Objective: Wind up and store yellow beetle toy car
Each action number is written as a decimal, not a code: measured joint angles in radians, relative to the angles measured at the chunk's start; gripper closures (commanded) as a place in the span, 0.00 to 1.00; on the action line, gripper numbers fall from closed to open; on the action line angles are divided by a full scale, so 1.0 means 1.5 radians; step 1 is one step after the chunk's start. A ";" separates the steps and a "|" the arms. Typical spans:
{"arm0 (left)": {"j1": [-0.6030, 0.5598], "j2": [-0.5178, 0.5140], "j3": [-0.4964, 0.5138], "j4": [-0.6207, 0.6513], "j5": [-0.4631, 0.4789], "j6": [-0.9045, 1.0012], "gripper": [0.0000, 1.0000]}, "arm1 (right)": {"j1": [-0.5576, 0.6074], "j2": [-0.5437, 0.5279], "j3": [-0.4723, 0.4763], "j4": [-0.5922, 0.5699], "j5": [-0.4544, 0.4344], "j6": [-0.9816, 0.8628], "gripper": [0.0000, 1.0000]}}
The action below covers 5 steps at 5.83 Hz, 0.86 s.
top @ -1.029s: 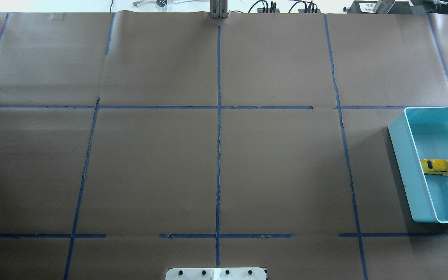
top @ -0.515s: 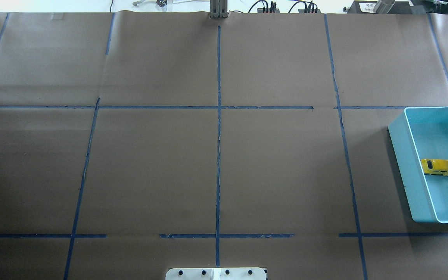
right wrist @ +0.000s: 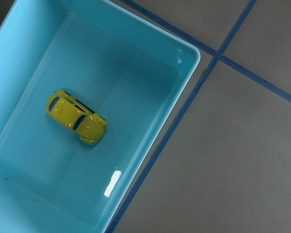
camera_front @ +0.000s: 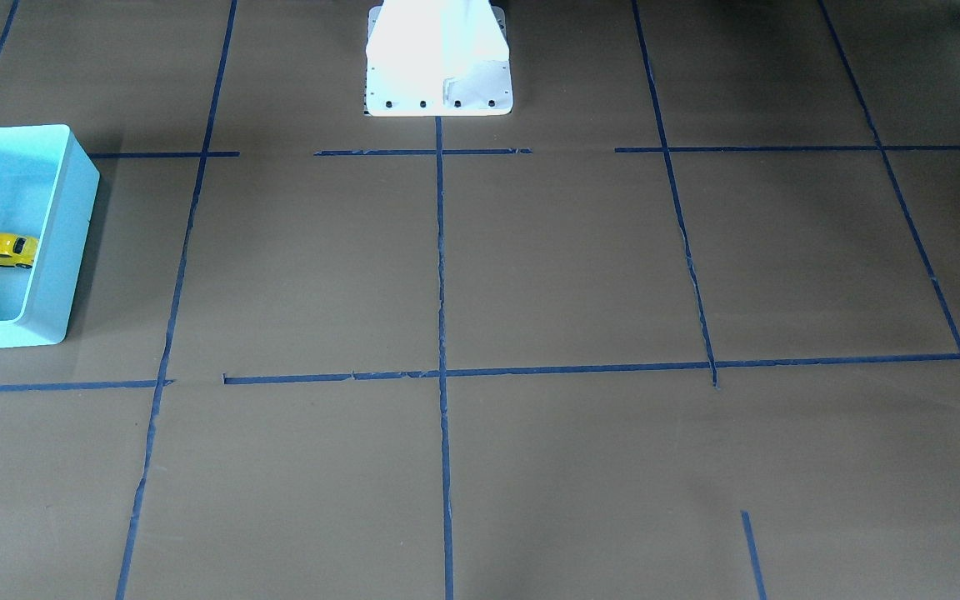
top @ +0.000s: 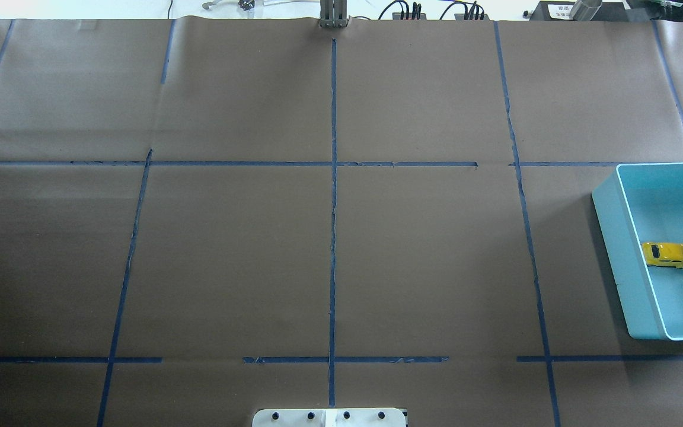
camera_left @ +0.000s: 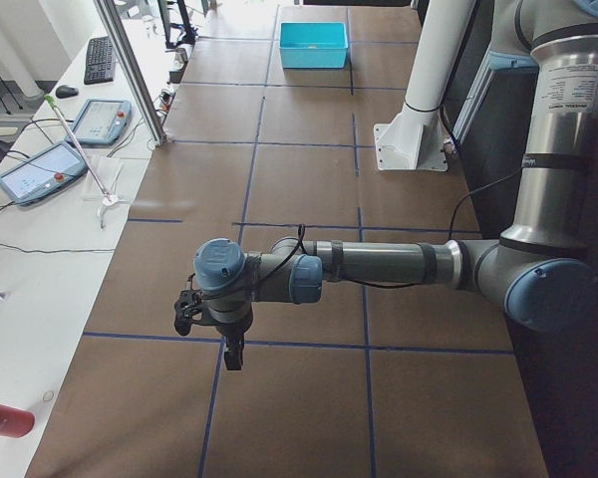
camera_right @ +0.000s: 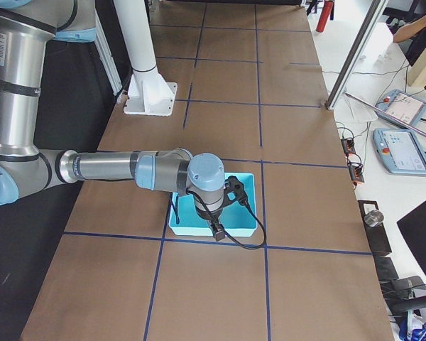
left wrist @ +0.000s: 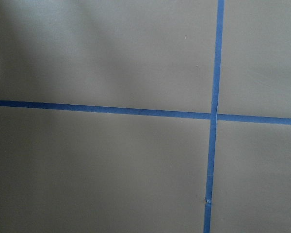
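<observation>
Brown paper-covered table [top: 436, 267], blue tape grid [top: 333, 237], keyboard [camera_left: 100, 60], red-tipped fire extinguisher [camera_right: 325, 13]

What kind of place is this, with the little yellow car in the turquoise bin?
Probably a robotics lab workcell: a paper-covered table gridded with blue tape, a robot arm reaching over it, and control pendants on the side bench.

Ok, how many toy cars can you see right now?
1: the car sits on the floor of the bin, near one wall. No others show.
</observation>
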 measured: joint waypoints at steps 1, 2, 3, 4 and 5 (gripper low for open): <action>0.000 0.000 0.000 0.000 0.000 0.000 0.00 | 0.012 -0.001 0.004 -0.006 -0.013 0.120 0.00; 0.000 0.000 0.001 0.000 0.000 0.000 0.00 | 0.014 -0.002 0.003 -0.007 -0.020 0.254 0.00; 0.000 0.000 0.001 0.000 0.000 0.000 0.00 | 0.003 0.000 0.001 -0.005 -0.026 0.385 0.00; 0.000 0.000 0.001 0.000 0.000 0.000 0.00 | -0.028 0.005 -0.001 0.001 -0.046 0.462 0.00; 0.000 0.000 0.001 0.000 0.000 0.000 0.00 | -0.053 0.011 -0.002 0.012 -0.066 0.489 0.00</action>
